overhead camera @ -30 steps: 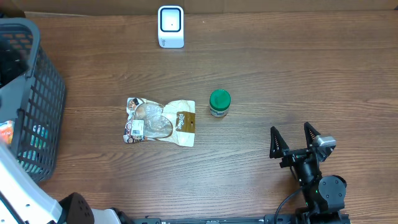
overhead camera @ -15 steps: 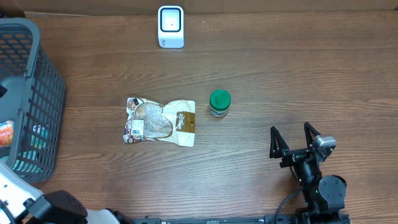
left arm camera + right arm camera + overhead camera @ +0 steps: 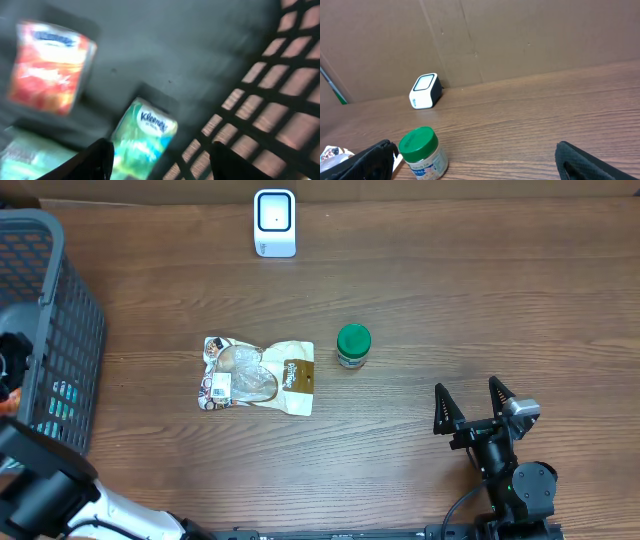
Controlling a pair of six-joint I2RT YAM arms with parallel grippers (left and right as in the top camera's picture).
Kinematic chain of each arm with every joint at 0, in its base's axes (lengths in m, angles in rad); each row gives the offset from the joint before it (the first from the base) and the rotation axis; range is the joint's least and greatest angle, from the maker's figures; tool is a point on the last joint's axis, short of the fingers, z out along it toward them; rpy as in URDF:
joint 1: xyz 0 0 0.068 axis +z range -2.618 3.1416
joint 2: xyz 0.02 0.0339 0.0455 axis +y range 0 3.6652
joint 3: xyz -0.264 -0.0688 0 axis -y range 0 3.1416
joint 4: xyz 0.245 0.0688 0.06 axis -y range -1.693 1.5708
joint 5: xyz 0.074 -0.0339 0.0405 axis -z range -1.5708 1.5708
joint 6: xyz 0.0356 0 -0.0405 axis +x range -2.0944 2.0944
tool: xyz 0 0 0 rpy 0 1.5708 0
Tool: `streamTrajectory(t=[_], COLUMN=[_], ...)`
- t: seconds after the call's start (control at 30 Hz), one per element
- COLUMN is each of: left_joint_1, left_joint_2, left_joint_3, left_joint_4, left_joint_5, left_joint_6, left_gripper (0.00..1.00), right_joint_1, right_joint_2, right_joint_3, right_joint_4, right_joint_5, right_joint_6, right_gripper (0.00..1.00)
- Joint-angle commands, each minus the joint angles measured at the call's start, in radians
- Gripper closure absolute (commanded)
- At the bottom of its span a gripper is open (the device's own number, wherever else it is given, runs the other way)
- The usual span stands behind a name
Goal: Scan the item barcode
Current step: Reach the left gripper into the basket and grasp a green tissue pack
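The white barcode scanner [image 3: 274, 222] stands at the table's far edge and also shows in the right wrist view [image 3: 425, 91]. My left arm reaches into the grey basket [image 3: 60, 310] on the left. There my left gripper [image 3: 162, 147] is open, just above a green Kleenex pack [image 3: 145, 132] that lies on the basket floor; the view is blurred. An orange Kleenex pack [image 3: 47, 67] lies further back. My right gripper [image 3: 467, 387] rests wide open near the front right with nothing between its fingers [image 3: 474, 146].
A green-lidded jar [image 3: 353, 345] stands mid-table, just ahead and left of the right gripper [image 3: 422, 152]. A clear snack bag [image 3: 258, 375] lies flat to the jar's left. The basket's lattice wall [image 3: 280, 100] is close to the left gripper's right side.
In the overhead view my left arm has come down into the basket. The right arm and the items on the table have not moved.
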Motion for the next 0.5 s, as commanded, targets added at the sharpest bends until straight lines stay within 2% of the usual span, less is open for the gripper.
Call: streamTrajectory(t=[0.0, 0.23, 0.47], left_joint_1=[-0.002, 0.0, 0.0], left_joint_2=[0.072, 0.165, 0.195], left_joint_3=[-0.007, -0.018, -0.036], left_joint_4=[-0.003, -0.008, -0.003], left_joint_5=[0.032, -0.039, -0.128], left_joint_6=[0.105, 0.113, 0.084], left_gripper=[0.36, 0.41, 0.41], right_joint_1=[0.005, 0.005, 0.005], right_joint_2=[-0.01, -0.01, -0.01], right_joint_3=[-0.01, -0.01, -0.01], right_joint_4=[0.003, 0.003, 0.003], right_joint_5=[0.006, 0.006, 0.006], right_joint_6=[-0.005, -0.005, -0.005], right_gripper=[0.0, 0.0, 0.0])
